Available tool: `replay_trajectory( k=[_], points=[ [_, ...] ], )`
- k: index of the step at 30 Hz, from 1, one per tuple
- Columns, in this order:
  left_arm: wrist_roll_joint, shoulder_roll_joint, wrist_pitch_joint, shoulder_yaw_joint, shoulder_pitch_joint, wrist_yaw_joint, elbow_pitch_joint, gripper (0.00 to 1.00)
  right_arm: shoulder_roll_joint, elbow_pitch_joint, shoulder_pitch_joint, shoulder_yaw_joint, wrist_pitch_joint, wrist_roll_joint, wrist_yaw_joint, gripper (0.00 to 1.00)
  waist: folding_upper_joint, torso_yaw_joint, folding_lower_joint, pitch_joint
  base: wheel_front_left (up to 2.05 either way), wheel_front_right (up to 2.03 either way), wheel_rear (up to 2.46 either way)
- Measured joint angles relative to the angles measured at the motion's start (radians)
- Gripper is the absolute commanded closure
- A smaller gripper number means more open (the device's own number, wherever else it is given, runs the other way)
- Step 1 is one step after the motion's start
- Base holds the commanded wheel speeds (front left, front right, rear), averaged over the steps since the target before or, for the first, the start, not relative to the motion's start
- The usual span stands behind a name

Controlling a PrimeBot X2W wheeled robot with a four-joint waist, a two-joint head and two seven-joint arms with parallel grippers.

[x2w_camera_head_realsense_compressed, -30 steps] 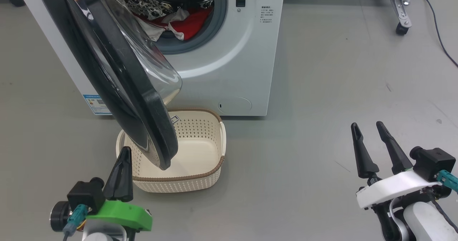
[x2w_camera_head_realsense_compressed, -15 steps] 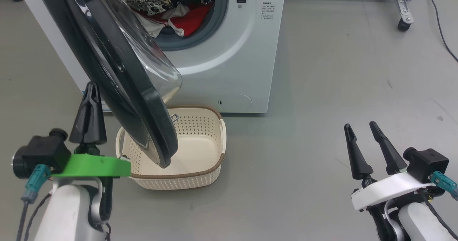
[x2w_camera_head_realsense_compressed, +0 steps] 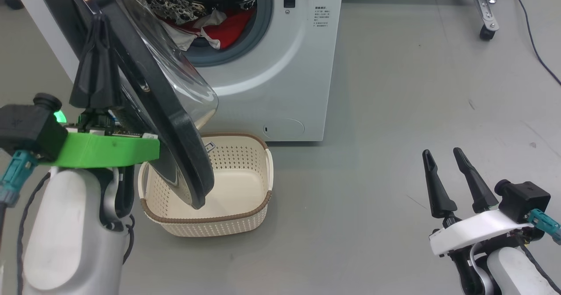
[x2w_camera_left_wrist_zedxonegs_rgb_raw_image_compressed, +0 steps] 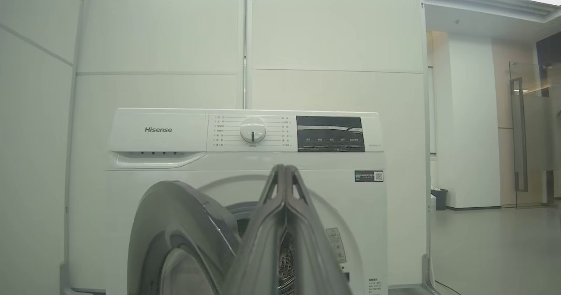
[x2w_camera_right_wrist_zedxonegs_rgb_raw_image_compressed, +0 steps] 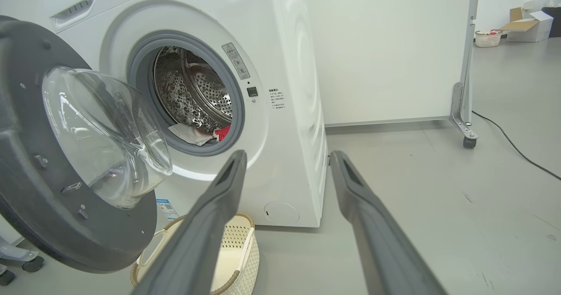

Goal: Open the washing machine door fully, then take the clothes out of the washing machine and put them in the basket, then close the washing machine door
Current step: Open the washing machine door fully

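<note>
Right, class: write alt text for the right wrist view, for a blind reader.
A white washing machine stands with its round door swung open, red and white clothes in the drum. A cream basket sits on the floor below the door, beyond the open right gripper.

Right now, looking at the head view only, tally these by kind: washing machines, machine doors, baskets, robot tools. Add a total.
washing machine: 1
washing machine door: 1
basket: 1
tools: 2, the left tool and the right tool
Total: 5
</note>
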Motion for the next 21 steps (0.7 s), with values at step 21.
replay_trajectory(
  k=[21],
  points=[
    [-0.01, -0.028, 0.225, -0.158, 0.0, 0.002, 0.1, 1.0, 0.026, 0.013, 0.0, -0.008, 0.0, -0.012, 0.018, 0.0, 0.0, -0.078, 0.0, 0.021, 0.0, 0.0, 0.0]
  ],
)
